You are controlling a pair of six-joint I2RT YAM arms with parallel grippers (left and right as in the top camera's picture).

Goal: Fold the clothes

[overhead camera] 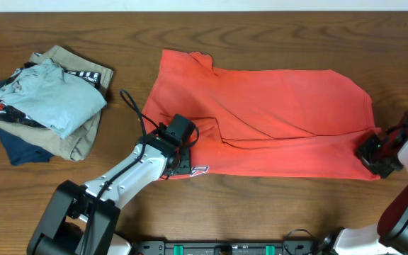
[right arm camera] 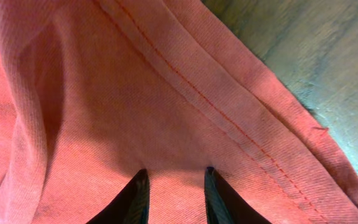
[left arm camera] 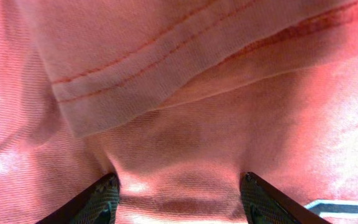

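The coral-red T-shirt (overhead camera: pixel 275 113) lies spread across the middle and right of the table, its lower part folded over in a long crease. My left gripper (overhead camera: pixel 183 134) rests on the shirt's lower left part, just beside the small logo patch (overhead camera: pixel 199 171). In the left wrist view its jaws (left arm camera: pixel 179 186) stand wide apart, open, with a hump of shirt cloth (left arm camera: pixel 185 143) between them and a stitched hem (left arm camera: pixel 123 68) above. My right gripper (overhead camera: pixel 369 150) is at the shirt's lower right corner. Its narrow jaws (right arm camera: pixel 174 177) are partly open on red cloth (right arm camera: pixel 135 106) next to a double-stitched hem (right arm camera: pixel 229 112).
A pile of folded garments (overhead camera: pixel 48 103), light blue on top of tan and navy, sits at the far left of the wooden table (overhead camera: pixel 261 28). A black cable (overhead camera: pixel 132 105) loops from the left arm between pile and shirt.
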